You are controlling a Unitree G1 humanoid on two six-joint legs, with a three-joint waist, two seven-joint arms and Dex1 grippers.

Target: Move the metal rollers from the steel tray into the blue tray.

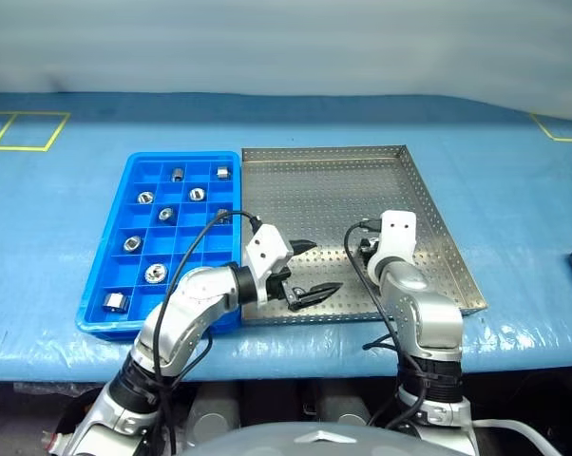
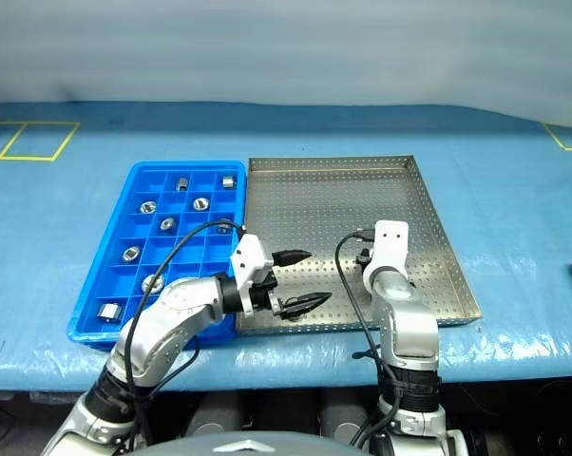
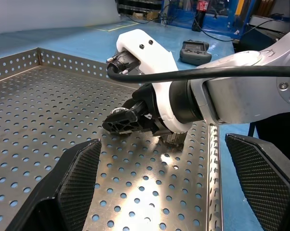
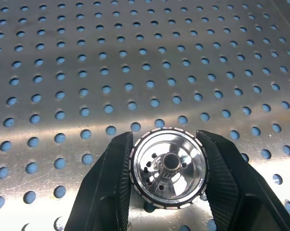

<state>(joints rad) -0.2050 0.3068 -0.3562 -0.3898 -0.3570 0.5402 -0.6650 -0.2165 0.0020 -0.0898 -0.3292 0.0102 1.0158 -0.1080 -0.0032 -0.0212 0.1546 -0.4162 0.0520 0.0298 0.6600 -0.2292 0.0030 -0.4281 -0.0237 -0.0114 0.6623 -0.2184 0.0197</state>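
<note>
The right gripper (image 4: 166, 168) is pinching one shiny metal roller (image 4: 167, 167) between its two black fingers (image 4: 109, 183). The roller is sitting just over the holed floor of the steel tray (image 1: 343, 190), near the tray's middle. Its round flanged face with the centre hole is looking at the wrist camera.

The left gripper (image 1: 305, 271) is hanging over the front left part of the steel tray. Its jaws are standing wide apart and are holding nothing.

The blue tray (image 1: 134, 180) is lying just beside the steel tray, on its left. Several more rollers (image 1: 155, 274) are already resting in its little square boxes, one in each.
</note>
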